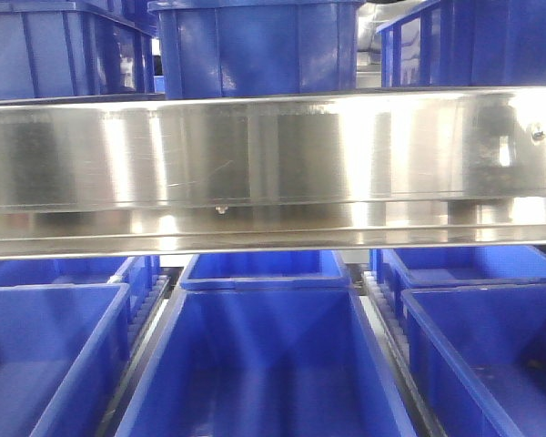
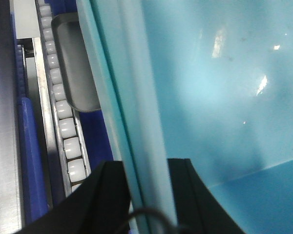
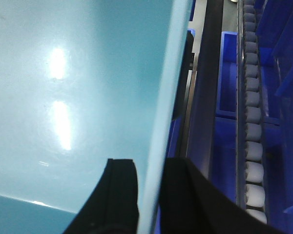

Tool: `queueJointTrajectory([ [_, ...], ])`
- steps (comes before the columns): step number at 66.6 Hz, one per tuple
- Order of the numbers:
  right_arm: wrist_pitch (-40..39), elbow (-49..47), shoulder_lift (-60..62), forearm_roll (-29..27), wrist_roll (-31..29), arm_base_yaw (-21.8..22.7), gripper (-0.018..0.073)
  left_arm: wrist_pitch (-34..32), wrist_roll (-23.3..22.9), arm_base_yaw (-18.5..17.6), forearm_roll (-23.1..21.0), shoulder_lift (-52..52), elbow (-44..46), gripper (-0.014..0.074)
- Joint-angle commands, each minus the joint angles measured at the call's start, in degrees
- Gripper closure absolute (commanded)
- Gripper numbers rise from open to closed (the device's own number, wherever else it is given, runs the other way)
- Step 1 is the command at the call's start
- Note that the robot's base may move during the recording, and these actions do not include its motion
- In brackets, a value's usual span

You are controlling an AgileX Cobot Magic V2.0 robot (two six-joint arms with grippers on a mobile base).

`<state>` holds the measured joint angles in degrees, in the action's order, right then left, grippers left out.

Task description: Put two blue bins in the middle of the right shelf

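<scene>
A large blue bin (image 1: 264, 364) fills the lower middle of the front view, under a steel shelf beam. My left gripper (image 2: 145, 195) straddles its left wall; the black fingers press on both sides of the rim, one inside and one outside. The bin's inside looks pale teal in the left wrist view (image 2: 219, 97). My right gripper (image 3: 149, 195) is closed the same way on the bin's right wall, and the bin's inside (image 3: 63, 97) shows to the left of it. Neither gripper shows in the front view.
A steel shelf beam (image 1: 273, 164) crosses the front view, with blue bins (image 1: 255, 45) above it. More blue bins stand at the left (image 1: 36, 364), right (image 1: 491, 364) and behind (image 1: 264, 270). White roller tracks run beside the held bin (image 2: 63, 126) (image 3: 251, 146).
</scene>
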<state>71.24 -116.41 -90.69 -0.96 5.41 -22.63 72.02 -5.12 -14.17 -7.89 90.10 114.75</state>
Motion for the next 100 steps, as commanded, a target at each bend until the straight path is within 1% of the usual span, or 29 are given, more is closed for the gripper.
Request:
queueJointTrajectory([
  [1,-5.81,-0.64,0.67,-2.25,-1.36,-0.36,0.0713,-3.04,1.54,-0.44,-5.37,-1.16,0.8,0.0707],
  [100,-6.09,-0.64,0.67,-2.25,-1.36,-0.36,0.0713,-3.16,1.54,-0.44,-5.37,-1.16,0.8,0.0707],
])
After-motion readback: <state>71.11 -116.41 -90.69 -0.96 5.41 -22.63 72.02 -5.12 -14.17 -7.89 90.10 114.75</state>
